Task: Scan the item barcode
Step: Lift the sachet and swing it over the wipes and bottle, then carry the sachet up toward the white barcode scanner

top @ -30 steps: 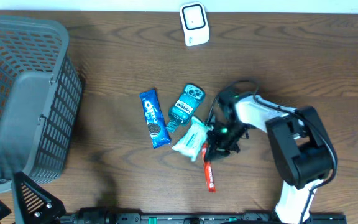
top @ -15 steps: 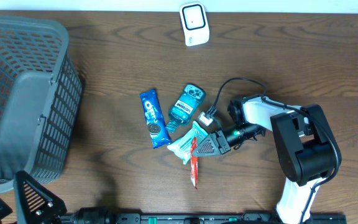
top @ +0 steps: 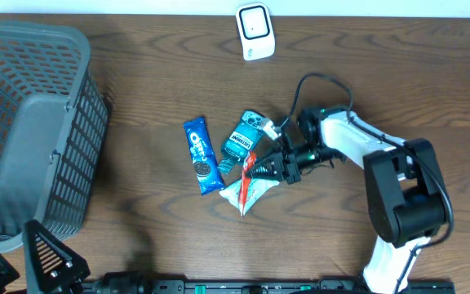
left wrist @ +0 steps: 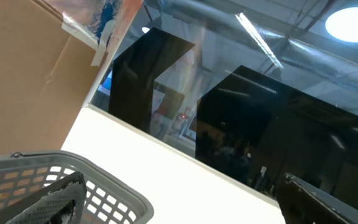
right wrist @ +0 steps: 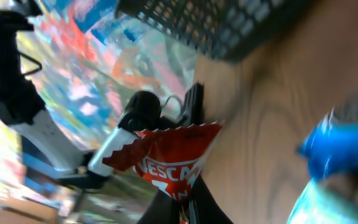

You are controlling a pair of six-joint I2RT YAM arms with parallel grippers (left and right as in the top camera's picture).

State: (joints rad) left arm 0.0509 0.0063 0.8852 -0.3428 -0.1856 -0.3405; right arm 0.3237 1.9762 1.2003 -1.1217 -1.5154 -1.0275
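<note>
So the right gripper (top: 266, 167) has its jaws pinched tight on a red Nescafé sachet (top: 249, 170), just off the table's centre toward 5 o'clock. In the right wrist view the sachet (right wrist: 173, 163) sticks up out of the fingers, with the serrated top edge and the "NESCA" lettering readable. Right under it is a white and teal pouch (top: 247, 191). A teal Listerine bottle (top: 241, 137) is just beside it toward 11 o'clock, and a blue Oreo pack (top: 202, 155) lies further out at 9 o'clock. The white barcode scanner (top: 255, 31) stands way up at 12 o'clock, well apart from the sachet. A grey mesh basket (top: 31, 122) takes up the 9 o'clock edge. The left gripper (left wrist: 317, 200) is parked at about 7 o'clock next to the basket, jaws spread wide with nothing in them, its camera pointed up at the ceiling.
</note>
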